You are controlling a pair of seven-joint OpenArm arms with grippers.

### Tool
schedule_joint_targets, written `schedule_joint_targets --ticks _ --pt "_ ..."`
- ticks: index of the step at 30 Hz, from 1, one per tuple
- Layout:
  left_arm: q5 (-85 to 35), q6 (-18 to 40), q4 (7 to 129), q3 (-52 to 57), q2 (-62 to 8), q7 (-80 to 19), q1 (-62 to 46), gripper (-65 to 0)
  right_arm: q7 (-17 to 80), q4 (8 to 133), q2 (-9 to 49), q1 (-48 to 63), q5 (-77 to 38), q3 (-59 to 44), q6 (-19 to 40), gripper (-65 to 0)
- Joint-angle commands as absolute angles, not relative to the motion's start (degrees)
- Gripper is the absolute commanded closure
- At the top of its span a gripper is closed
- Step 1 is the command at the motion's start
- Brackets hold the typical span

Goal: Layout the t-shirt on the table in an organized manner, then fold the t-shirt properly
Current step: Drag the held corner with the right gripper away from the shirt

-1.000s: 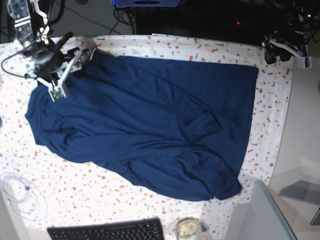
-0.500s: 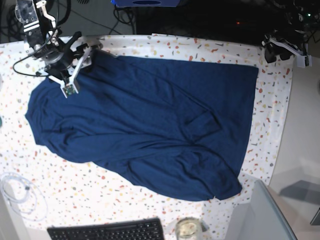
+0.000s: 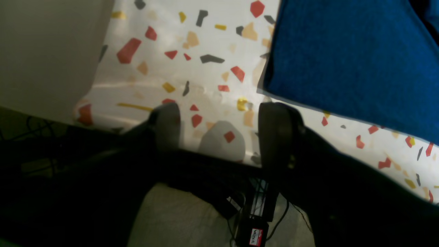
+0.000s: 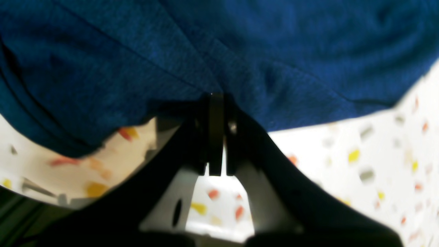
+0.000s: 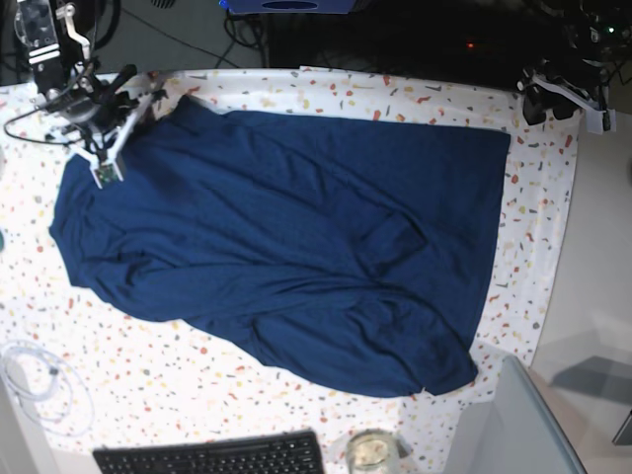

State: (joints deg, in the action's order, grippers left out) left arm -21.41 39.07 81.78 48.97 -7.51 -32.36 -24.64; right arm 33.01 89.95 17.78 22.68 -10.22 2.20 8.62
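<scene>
Right gripper point(image 4: 216, 103): clenched on the t-shirt point(image 5: 286, 247) — jaws pressed together on a pinch of navy fabric at the hem edge, where half a second ago they stood spread above the cloth
Shift since then: moved toward the table's far-left corner in the base view, dragging the upper-left corner of the shirt a little outward
Meaning for the task: layout stage, fold not yet begun; likely a tug to square off that corner
Left gripper point(image 3: 219, 120): released, fingers point(image 3: 277, 130) apart over bare cloth, holding nothing, parked just beside the shirt's other far corner; unchanged over the last second
T-shirt position: spread across the middle of the table point(image 5: 247, 380), straight edge toward the left arm's side, near side bunched in long diagonal wrinkles
Edges: grasped corner close to the table's far rim — little room left to pull outward there
Open room: wide speckled strip on the near side, bounded by a black keyboard point(image 5: 212, 456), a small glass jar point(image 5: 372, 451) and a coiled clear cable point(image 5: 39, 385)
</scene>
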Motion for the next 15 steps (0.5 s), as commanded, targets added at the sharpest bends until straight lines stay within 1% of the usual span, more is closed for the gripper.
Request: schedule_joint_targets --ticks 1,9,15 --pt "-22.4 39.4 82.6 49.4 -8.3 -31.3 -25.0 -34.1 32.5 90.9 18.3 23.1 -10.3 1.5 8.5 0.0" --pt "-22.4 39.4 82.6 49.4 -8.3 -31.3 -24.8 -34.1 32.5 93.4 18.8 26.1 -10.3 -2.0 8.5 0.0" --pt "-22.4 39.4 82.6 49.4 -8.3 -31.3 -24.9 -34.1 32.5 95.3 19.7 28.2 -10.3 -2.1 8.5 0.0"
